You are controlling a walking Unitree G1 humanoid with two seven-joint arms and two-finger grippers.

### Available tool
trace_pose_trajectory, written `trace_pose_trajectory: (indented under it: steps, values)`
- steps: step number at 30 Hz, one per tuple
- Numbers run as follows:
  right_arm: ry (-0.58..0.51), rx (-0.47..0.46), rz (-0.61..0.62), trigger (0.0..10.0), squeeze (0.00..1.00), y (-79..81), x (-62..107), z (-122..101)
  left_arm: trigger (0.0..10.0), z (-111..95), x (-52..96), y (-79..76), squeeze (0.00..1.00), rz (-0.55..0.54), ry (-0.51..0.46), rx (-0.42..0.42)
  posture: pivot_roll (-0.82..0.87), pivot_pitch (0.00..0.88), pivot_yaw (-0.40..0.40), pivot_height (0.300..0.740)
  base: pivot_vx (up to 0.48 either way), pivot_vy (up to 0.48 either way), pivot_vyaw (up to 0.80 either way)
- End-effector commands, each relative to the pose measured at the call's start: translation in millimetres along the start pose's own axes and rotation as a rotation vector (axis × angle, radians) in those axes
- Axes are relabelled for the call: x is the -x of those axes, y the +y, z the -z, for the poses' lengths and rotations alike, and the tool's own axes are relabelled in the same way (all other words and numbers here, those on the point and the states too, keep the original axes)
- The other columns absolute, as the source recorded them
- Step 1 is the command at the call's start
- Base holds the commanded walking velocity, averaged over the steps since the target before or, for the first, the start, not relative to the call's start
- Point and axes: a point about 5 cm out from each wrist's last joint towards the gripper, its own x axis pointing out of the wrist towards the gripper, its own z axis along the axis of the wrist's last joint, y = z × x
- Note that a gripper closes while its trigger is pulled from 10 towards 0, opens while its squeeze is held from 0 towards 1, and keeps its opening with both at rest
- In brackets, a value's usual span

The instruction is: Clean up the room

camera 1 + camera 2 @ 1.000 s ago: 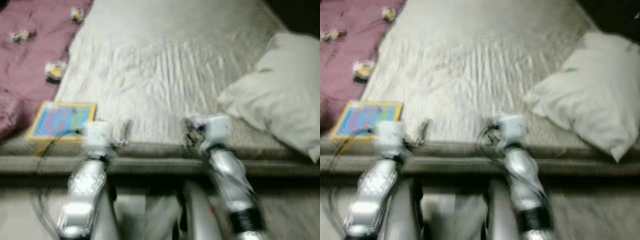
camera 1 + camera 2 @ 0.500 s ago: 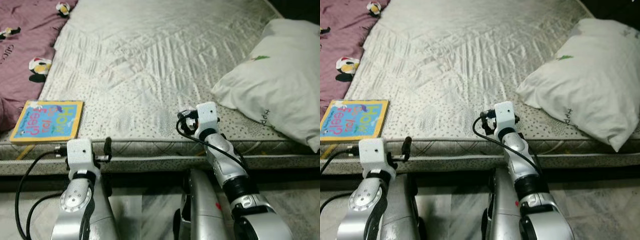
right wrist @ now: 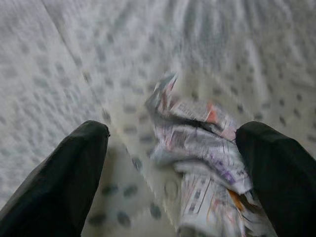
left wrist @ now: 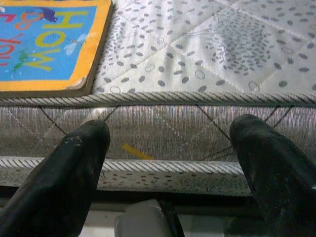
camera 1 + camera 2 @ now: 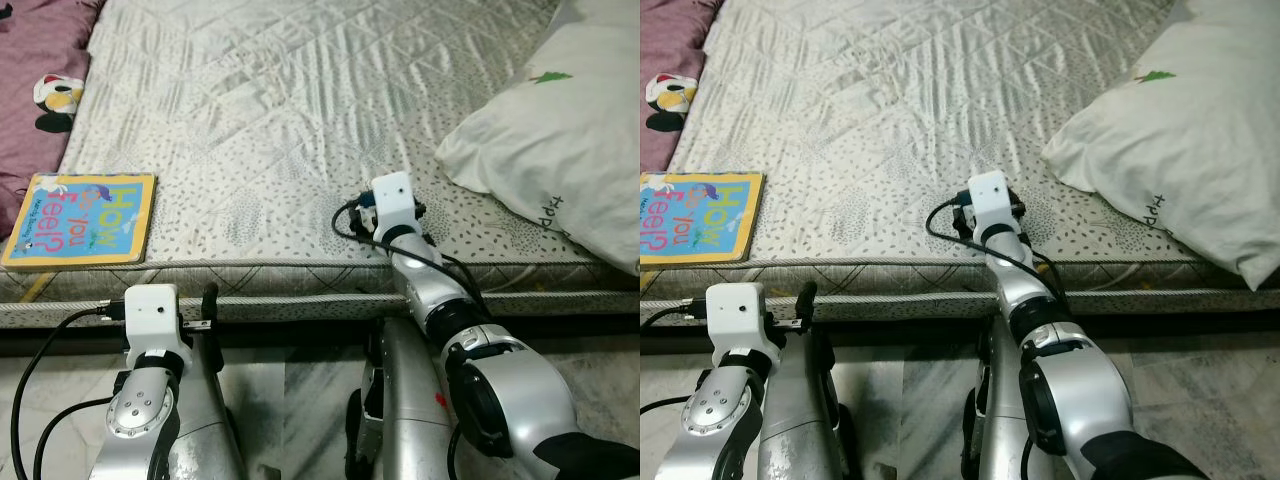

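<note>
A crumpled newspaper ball lies on the dotted white mattress. My right gripper is open around it, one finger close to the paper, the other well apart. In the eye views the right arm reaches over the mattress's front edge, its gripper mostly hidden behind the white wrist block. A colourful children's book lies flat at the front left corner of the bed. My left gripper is open and empty, low in front of the mattress side, just right of the book.
A large white pillow rests on the right of the bed. A maroon blanket with cartoon prints covers the far left. The bed frame's edge runs across in front of me, with pale tiled floor below.
The camera has steadied and shifted nearer the bed. My right arm has stretched forward over the mattress edge. The left arm sits lower, below the edge.
</note>
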Motion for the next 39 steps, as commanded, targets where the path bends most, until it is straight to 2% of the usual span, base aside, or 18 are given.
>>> trace_pose_trajectory:
  steps: [1,2,3,4,6,10,18,27,29,30,33,39]
  values:
    - [0.098,0.027,-0.002,10.0,0.0,3.2,3.0,17,10.0,1,2.2,2.4,0.0,-0.008,0.013,-0.012,0.18,0.249,-0.057,0.515,0.0,0.0,0.0]
    - [0.131,0.028,-0.019,10.0,0.0,5.6,4.9,24,10.0,0,1.8,2.4,0.0,-0.008,0.01,-0.014,0.18,0.243,-0.058,0.515,0.0,0.0,0.0]
    - [0.143,0.02,-0.03,2.0,0.0,6.8,5.8,27,10.0,0,0.6,2.7,0.0,-0.008,0.01,-0.014,0.18,0.239,-0.057,0.515,0.0,0.0,0.0]
    - [0.153,0.009,-0.034,0.0,0.0,7.0,6.5,30,10.0,0,0.1,2.9,0.0,-0.008,0.009,-0.015,0.18,0.237,-0.058,0.515,0.0,0.0,0.0]
    - [0.194,-0.025,-0.047,0.0,0.0,6.6,9.3,39,10.0,-3,-3.9,2.9,0.0,-0.008,-0.002,-0.016,0.18,0.222,-0.056,0.515,0.0,0.0,0.0]
    - [0.218,-0.072,-0.041,0.0,0.0,4.1,10.5,44,10.0,-6,-9.4,-0.1,0.0,0.0,-0.017,-0.014,0.17,0.2,-0.054,0.515,0.0,0.0,0.0]
    - [0.192,-0.09,0.034,0.0,0.0,-8.0,6.7,35,10.0,-11,-16.9,1.3,0.0,-0.003,-0.042,-0.017,0.18,0.173,-0.054,0.515,0.0,0.0,0.0]
    - [0.218,-0.182,0.058,0.0,0.0,-12.8,8.7,42,10.0,-14,-20.5,1.1,0.0,-0.003,-0.055,-0.017,0.18,0.164,-0.055,0.515,0.0,0.0,0.0]
    - [0.228,-0.259,0.066,0.0,0.0,-13.4,9.4,44,10.0,-15,-20.6,0.9,0.0,-0.002,-0.058,-0.018,0.18,0.163,-0.055,0.515,0.0,0.0,0.0]
    - [0.236,-0.329,0.069,0.0,0.0,-14.5,9.9,45,10.0,-15,-20.8,0.6,0.0,-0.001,-0.062,-0.02,0.18,0.159,-0.056,0.515,0.0,0.0,0.0]
    - [0.231,-0.308,0.079,0.0,0.0,-21.6,11.4,48,10.0,-15,-21.5,1.0,0.0,0.001,-0.066,-0.026,0.18,0.155,-0.055,0.515,0.0,0.0,0.0]
    - [0.235,-0.332,0.094,0.0,0.0,-29.6,14.6,55,10.0,-16,-24.2,0.1,0.0,0.005,-0.069,-0.028,0.17,0.152,-0.051,0.515,0.0,0.0,0.0]
